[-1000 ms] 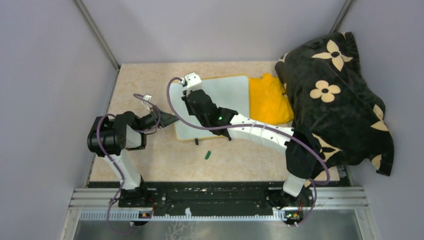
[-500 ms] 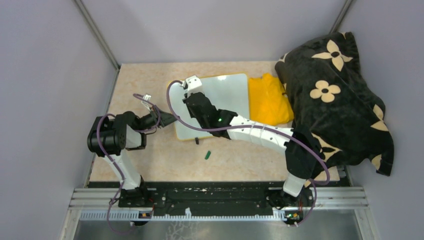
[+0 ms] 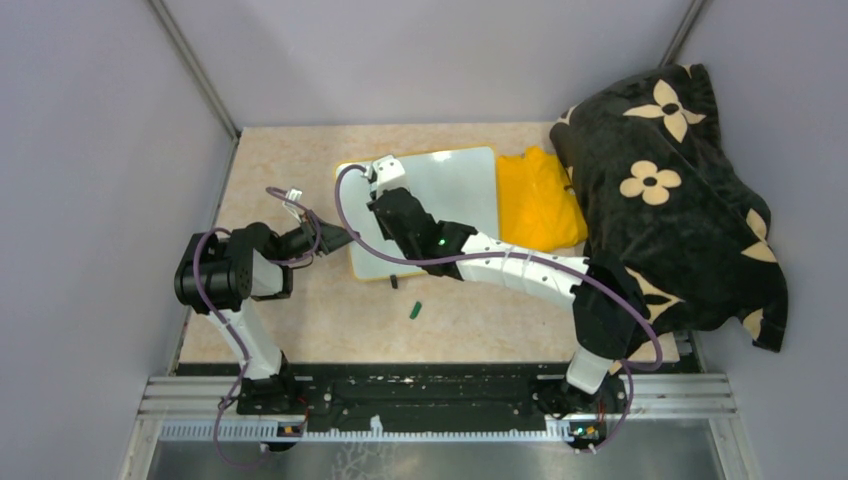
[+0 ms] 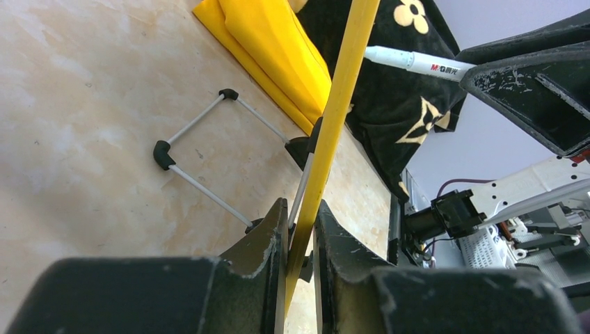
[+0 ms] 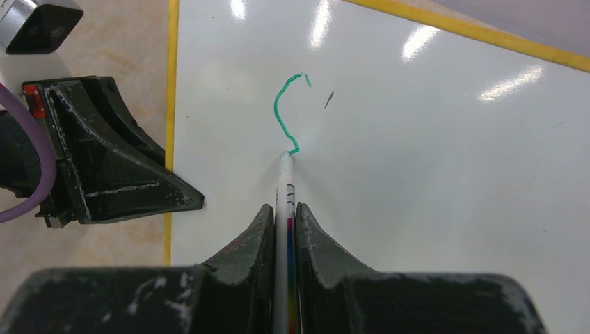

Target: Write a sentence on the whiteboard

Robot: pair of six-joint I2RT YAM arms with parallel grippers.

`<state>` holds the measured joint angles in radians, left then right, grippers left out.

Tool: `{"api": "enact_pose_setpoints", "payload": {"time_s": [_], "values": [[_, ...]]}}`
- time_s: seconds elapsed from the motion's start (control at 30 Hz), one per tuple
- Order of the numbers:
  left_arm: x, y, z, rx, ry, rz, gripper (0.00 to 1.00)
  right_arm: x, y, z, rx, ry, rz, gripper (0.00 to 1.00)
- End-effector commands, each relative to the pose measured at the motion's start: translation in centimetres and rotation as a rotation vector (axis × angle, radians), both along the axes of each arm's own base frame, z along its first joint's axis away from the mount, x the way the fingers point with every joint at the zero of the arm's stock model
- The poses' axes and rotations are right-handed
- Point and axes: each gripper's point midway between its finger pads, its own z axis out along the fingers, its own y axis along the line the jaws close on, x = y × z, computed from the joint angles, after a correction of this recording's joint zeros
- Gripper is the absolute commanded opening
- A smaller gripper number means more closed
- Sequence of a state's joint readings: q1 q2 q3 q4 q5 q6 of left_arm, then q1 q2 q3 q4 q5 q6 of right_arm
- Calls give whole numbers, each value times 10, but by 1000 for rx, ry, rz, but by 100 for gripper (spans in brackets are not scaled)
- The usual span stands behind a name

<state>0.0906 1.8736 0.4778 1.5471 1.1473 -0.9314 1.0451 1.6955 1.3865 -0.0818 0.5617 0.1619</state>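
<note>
Right wrist view, right gripper [image 5: 284, 216] pinching marker [image 5: 286, 182], tip on whiteboard [image 5: 431, 174], left gripper [image 4: 299, 217] clamping its edge.

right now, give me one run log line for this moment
left gripper: shut on whiteboard edge | right gripper: shut on marker | marker tip: touching whiteboard | sentence: first green stroke only

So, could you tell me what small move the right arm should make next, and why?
Probably keep the marker tip down and curve on to finish the letter: the green stroke is only a hook ending at the tip, the right claw grips the marker, the left claw clamps the whiteboard edge.
</note>
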Motion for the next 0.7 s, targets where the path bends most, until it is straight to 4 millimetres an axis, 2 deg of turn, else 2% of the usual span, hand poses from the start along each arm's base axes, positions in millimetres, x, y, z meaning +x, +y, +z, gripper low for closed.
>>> {"api": "enact_pose_setpoints", "payload": {"time_s": [0.0, 0.43, 0.57, 0.67], "values": [[-3, 2, 32, 17, -244, 16, 0, -8, 8, 14, 49, 14, 50, 0], [-3, 2, 32, 17, -242, 13, 0, -11, 34, 21, 114, 34, 123, 0], [-3, 2, 32, 17, -244, 14, 0, -13, 36, 26, 127, 33, 136, 0], [-3, 2, 32, 17, -245, 13, 0, -18, 30, 33, 141, 24, 143, 0]]}}
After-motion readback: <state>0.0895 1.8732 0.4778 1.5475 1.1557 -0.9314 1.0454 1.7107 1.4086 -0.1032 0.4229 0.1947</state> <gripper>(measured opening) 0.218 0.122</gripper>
